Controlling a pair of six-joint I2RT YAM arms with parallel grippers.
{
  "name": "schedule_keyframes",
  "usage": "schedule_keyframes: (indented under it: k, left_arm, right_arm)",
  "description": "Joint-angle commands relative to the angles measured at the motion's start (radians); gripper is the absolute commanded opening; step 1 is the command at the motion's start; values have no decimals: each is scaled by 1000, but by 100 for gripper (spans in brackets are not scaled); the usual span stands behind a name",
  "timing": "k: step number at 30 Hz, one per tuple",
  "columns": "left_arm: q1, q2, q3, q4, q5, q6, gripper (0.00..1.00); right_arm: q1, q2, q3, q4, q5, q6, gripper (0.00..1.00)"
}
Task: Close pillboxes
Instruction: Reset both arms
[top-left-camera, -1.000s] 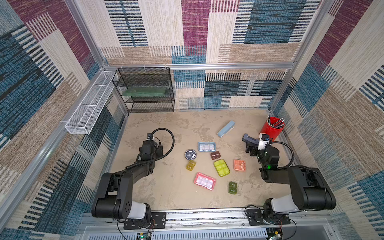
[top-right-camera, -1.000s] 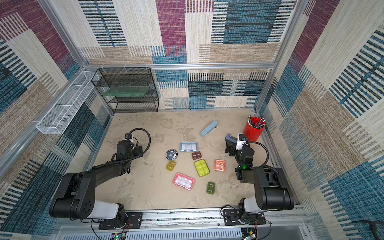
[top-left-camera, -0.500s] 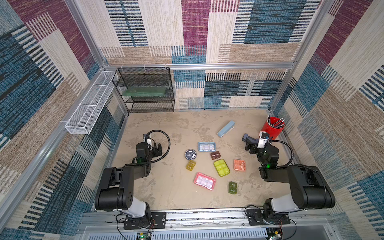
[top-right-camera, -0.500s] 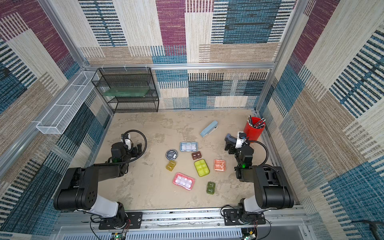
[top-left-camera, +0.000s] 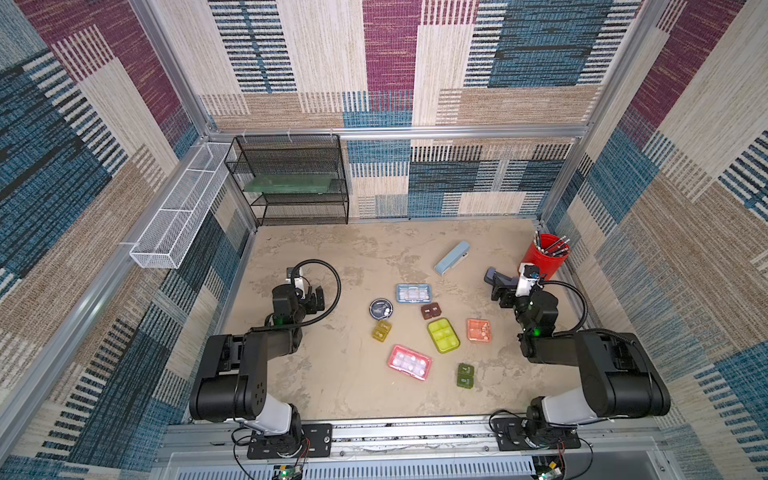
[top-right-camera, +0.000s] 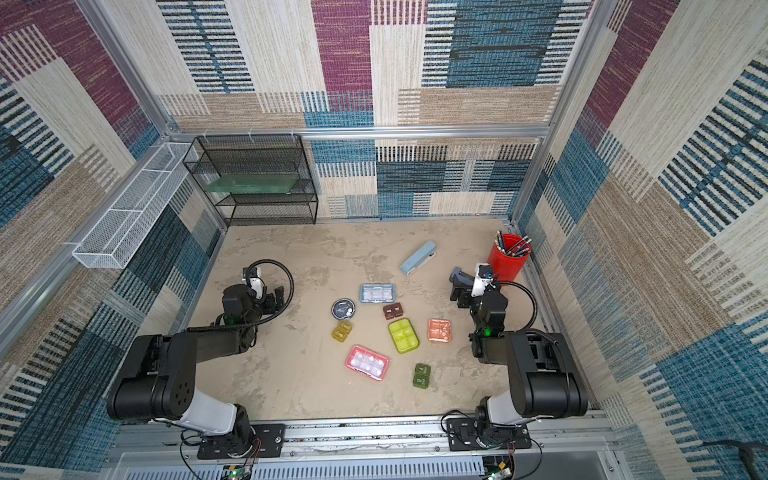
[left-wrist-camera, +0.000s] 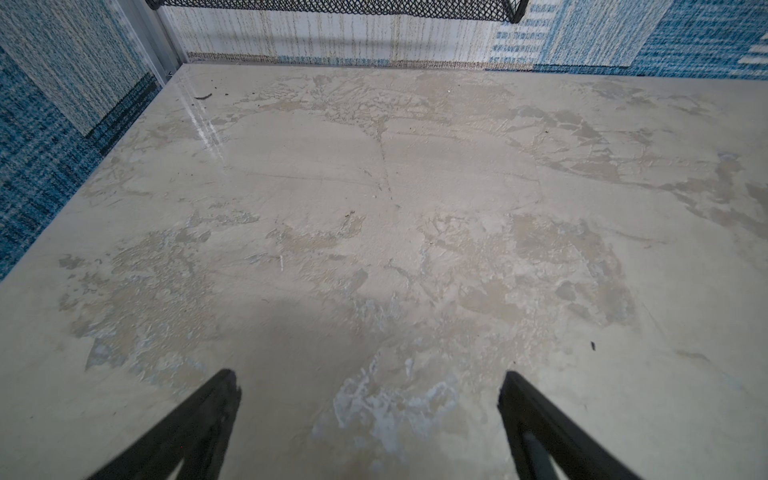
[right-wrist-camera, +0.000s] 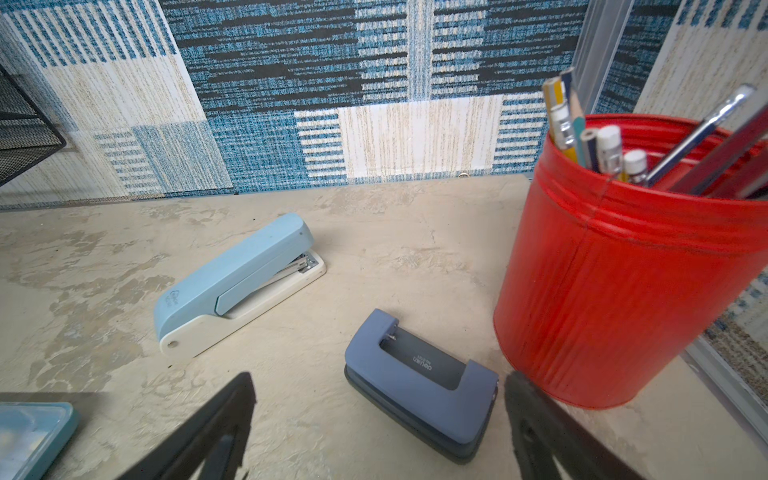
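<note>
Eight pillboxes lie mid-table in both top views: light blue (top-left-camera: 413, 293), round black (top-left-camera: 381, 309), brown (top-left-camera: 431, 311), amber (top-left-camera: 381, 331), yellow-green (top-left-camera: 443, 335), orange (top-left-camera: 478, 330), pink (top-left-camera: 409, 362) and dark green (top-left-camera: 465, 375). Their lids look flat. My left gripper (top-left-camera: 309, 297) (left-wrist-camera: 368, 374) is open over bare table at the left, well apart from them. My right gripper (top-left-camera: 500, 293) (right-wrist-camera: 379, 376) is open at the right, low over a grey-blue hole punch (right-wrist-camera: 419, 382). A corner of the light blue pillbox (right-wrist-camera: 29, 436) shows in the right wrist view.
A pale-blue stapler (top-left-camera: 452, 257) (right-wrist-camera: 237, 282) lies behind the pillboxes. A red cup of pens (top-left-camera: 545, 254) (right-wrist-camera: 623, 270) stands by the right wall, close to the right gripper. A black mesh shelf (top-left-camera: 291, 183) fills the back left corner. A white wire basket (top-left-camera: 178, 212) hangs on the left wall.
The left arm has shifted only slightly and its jaws have spread wider. The right arm has hardly moved.
</note>
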Motion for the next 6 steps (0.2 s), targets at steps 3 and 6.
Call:
schedule_keyframes:
  k: [3, 6]
  left_arm:
    - [1, 1, 5, 23, 18, 12, 100]
    - [0, -5, -2, 32, 18, 12, 100]
  right_arm:
    - [2, -1, 0, 24, 12, -11, 95]
    - [2, -1, 1, 24, 12, -11, 95]
